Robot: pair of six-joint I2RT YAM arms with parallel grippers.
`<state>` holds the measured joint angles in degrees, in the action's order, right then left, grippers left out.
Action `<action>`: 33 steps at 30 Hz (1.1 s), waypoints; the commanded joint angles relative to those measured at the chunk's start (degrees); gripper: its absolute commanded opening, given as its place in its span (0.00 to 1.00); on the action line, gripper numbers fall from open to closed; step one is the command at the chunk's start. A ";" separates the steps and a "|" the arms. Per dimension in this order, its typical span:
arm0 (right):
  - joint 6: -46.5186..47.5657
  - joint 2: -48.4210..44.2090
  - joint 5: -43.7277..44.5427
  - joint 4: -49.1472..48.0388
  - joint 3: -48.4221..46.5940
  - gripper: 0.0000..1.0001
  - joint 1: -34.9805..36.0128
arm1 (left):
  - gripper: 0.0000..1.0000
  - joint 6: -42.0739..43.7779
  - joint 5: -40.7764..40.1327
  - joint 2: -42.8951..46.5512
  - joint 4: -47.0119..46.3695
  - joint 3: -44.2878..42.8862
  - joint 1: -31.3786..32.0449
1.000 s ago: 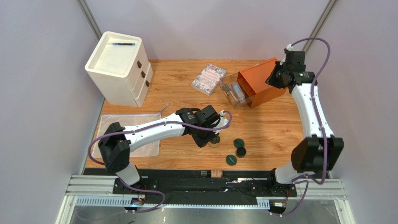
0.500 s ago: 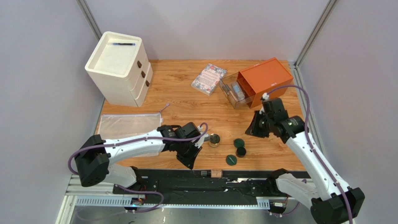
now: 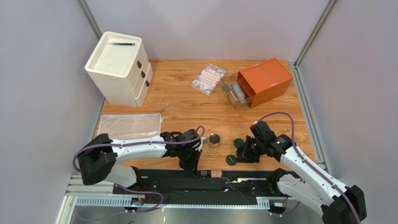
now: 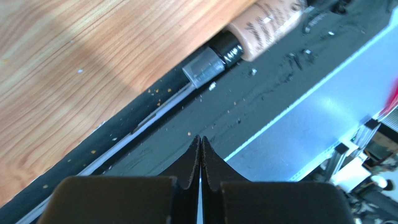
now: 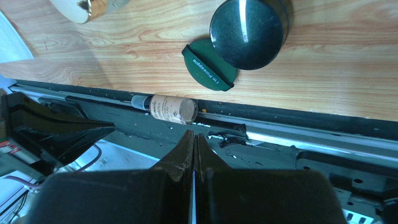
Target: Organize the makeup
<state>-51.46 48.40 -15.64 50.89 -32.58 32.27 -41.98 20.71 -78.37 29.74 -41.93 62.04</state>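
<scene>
A pinkish tube [image 3: 216,173] lies on the black rail just past the table's near edge; it also shows in the left wrist view [image 4: 266,23] and in the right wrist view [image 5: 170,108]. The gold-rimmed compact [image 3: 214,140] sits on the wood. One green disc [image 3: 238,142] lies by the right arm. The other green disc [image 3: 230,159] lies near the edge, and in the right wrist view [image 5: 205,65] it sits beside the black jar [image 5: 247,32]. My left gripper [image 3: 194,162] is shut and empty [image 4: 201,140], left of the tube. My right gripper [image 3: 241,156] is shut and empty [image 5: 193,135], over the wood by the green discs.
A clear box [image 3: 235,91] holding another tube stands by the orange box [image 3: 264,80] at the back right. A floral booklet [image 3: 209,78] lies behind. A white drawer unit [image 3: 119,65] with a pen [image 3: 124,44] on top stands back left. A mesh pouch [image 3: 128,125] lies left.
My right arm has swung from the orange box down to the near edge by the discs. My left gripper has pulled back from the compact to the near edge.
</scene>
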 commanded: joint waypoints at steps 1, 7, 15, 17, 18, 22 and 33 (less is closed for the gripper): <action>-4.78 3.01 -4.40 -6.50 0.67 0.00 3.58 | 0.00 -5.31 0.82 -5.29 -3.98 -0.78 1.06; -5.49 12.14 -5.80 -10.55 -0.03 0.00 8.42 | 0.00 -6.80 2.32 -10.04 -7.66 -0.52 1.06; -5.93 18.92 -5.54 -12.57 1.29 0.00 12.81 | 0.00 -8.47 3.72 -16.02 -11.54 -0.08 1.33; -6.02 20.67 -5.28 -13.45 1.55 0.00 13.43 | 0.00 -8.65 3.81 -16.81 -12.42 0.01 1.42; -6.02 21.64 -4.93 -13.71 1.55 0.00 14.13 | 0.00 -8.56 3.73 -17.08 -12.68 -0.17 1.50; -6.98 25.95 -4.75 -16.96 2.87 0.00 16.06 | 0.00 -7.68 2.59 -18.05 -11.64 -0.87 1.59; -8.22 32.45 -3.52 -23.30 1.29 0.00 18.53 | 0.00 -7.24 -6.64 -8.12 -3.99 1.06 1.50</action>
<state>-58.72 79.46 -19.66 30.39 -29.36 50.26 -50.13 22.04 -89.69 20.99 -41.54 63.77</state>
